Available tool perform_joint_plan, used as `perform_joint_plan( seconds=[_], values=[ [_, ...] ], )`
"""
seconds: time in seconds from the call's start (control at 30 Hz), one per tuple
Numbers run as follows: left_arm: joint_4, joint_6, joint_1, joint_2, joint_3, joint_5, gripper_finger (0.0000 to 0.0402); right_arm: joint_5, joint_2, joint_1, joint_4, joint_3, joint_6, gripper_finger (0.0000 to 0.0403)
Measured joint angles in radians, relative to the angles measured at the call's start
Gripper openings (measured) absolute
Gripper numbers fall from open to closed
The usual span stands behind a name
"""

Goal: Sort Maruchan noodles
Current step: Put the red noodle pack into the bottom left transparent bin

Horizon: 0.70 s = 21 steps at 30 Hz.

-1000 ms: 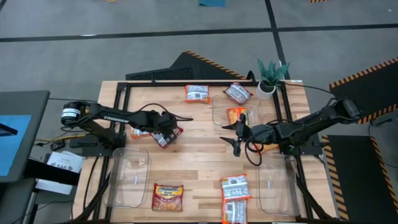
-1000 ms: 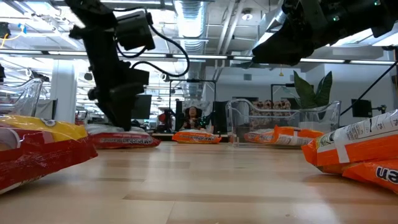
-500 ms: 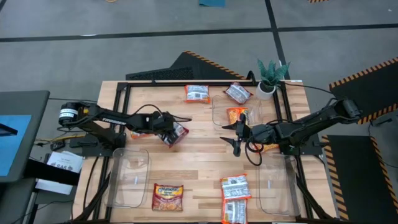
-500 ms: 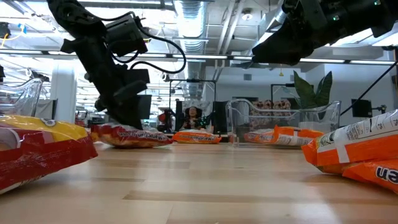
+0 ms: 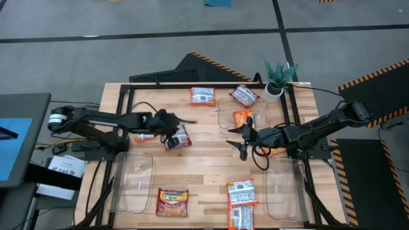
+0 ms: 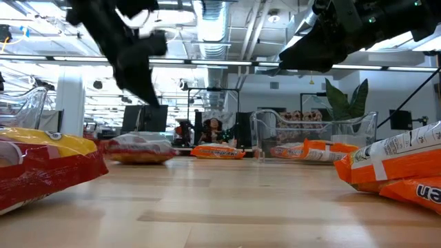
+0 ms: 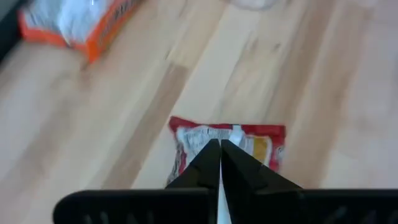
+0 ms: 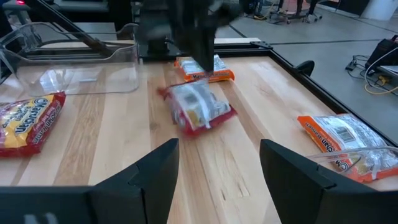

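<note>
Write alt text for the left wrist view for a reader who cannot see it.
The left pincer, shut, hangs above a red and white noodle packet moving over the wooden table. An orange and white packet lies farther off near the frame's edge.

The desk [image 5: 204,156] is pale blond wood in plank strips, framed by black rails. Both arms are black. A red-edged packet [image 5: 178,137] with a white and silver middle and a touch of yellow is at centre left. Just beside it, an orange packet [image 5: 144,136] shows. Two orange packets with white label panels, one [image 5: 202,96] at the far edge and one [image 5: 243,195] at the near edge, carry black print. A silver-white packet [image 5: 244,96] has red trim. A dark red packet [image 5: 172,202] bears a yellow centre. The plant [image 5: 280,75] is green in a white pot. The bins [image 5: 132,182] are clear. Black-and-yellow hazard stripes [image 5: 214,62] mark the grey floor.
</note>
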Motion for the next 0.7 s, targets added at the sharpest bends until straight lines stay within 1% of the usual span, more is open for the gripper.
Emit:
perform_joint_plan(
  seconds=[0.2, 0.3, 0.37, 0.43, 0.5, 0.57, 0.7],
  values=[
    [-0.121, 0.032, -0.078, -0.168, 0.077, -0.014, 0.0001, 0.0, 0.0, -0.001, 0.001, 0.0, 0.0, 0.0248],
    [-0.192, 0.023, -0.088, -0.198, 0.079, -0.024, 0.0, 0.0, 0.0, -0.001, 0.003, 0.0, 0.003, 0.0248],
    [-0.204, 0.02, -0.087, -0.199, 0.074, -0.026, 0.0003, 0.0, 0.0, -0.001, 0.004, 0.0, 0.011, 0.0248],
    [-0.208, 0.022, -0.082, -0.175, 0.063, -0.022, 0.0016, 0.0, 0.0, -0.001, 0.005, 0.0, 0.017, 0.0248],
    [-0.218, 0.045, -0.075, -0.123, 0.062, 0.004, 0.004, 0.0, 0.0, -0.001, 0.006, 0.0, 0.017, 0.0248],
    [-0.209, 0.091, -0.068, -0.064, 0.062, 0.028, 0.0073, 0.0, 0.0, -0.001, 0.006, 0.0, 0.017, 0.0248],
    [-0.194, 0.234, -0.064, 0.078, 0.063, 0.071, 0.0147, 0.0, 0.0, -0.001, 0.006, 0.0, 0.017, 0.0248]
  ],
)
